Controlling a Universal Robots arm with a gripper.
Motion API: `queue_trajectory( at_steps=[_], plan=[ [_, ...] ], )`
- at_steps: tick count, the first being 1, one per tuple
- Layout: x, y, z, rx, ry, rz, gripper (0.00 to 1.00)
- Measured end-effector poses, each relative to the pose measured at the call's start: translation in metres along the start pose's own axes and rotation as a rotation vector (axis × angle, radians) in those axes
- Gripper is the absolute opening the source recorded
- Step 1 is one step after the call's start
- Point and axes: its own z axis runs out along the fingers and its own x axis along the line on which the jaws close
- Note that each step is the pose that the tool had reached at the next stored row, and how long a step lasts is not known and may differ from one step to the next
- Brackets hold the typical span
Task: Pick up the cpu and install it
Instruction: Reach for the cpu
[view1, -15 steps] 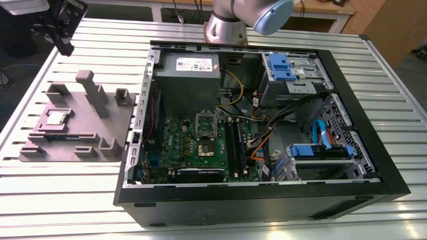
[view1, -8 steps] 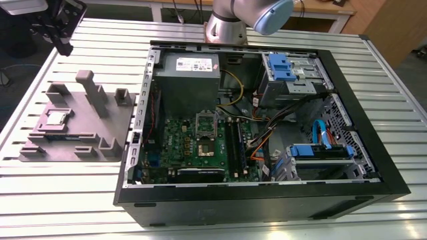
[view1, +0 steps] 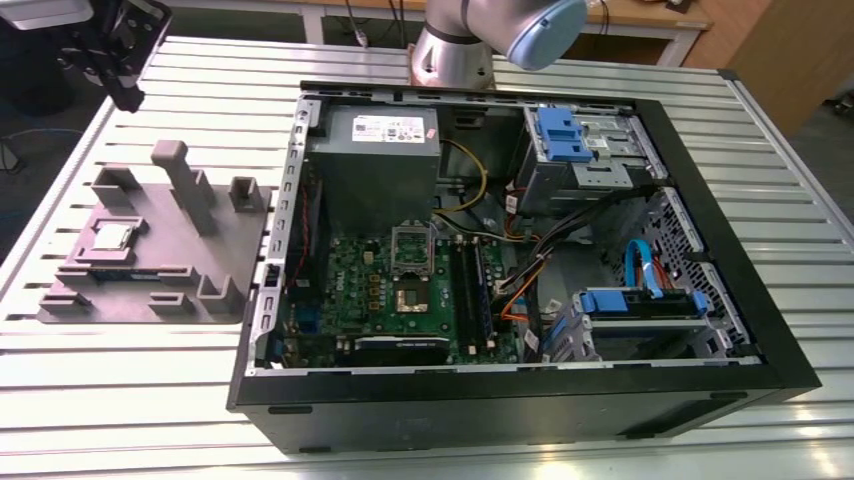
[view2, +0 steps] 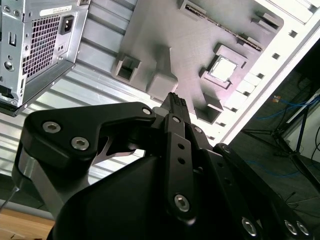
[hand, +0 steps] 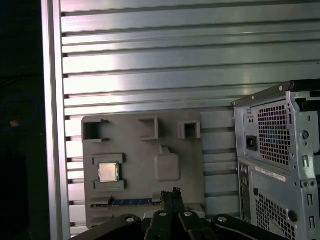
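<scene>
Nearest, a closed gripper (hand: 171, 193), clamped on nothing. Beyond it, on the tray (hand: 135, 150) atop the bench (hand: 150, 75), the cpu (hand: 108, 172) (flat in its pocket, metal top up), well apart, off to the side away from the case (hand: 280, 165).

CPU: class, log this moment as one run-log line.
cpu: in tray recess, untouched | gripper: shut, empty, apart from cpu
</scene>
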Motion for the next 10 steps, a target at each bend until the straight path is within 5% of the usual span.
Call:
queue_trajectory(
  at_steps=[10],
  plan=[
    [0.0024,-0.0002,0.0,0.0,0.0,0.0,0.1]
  ],
)
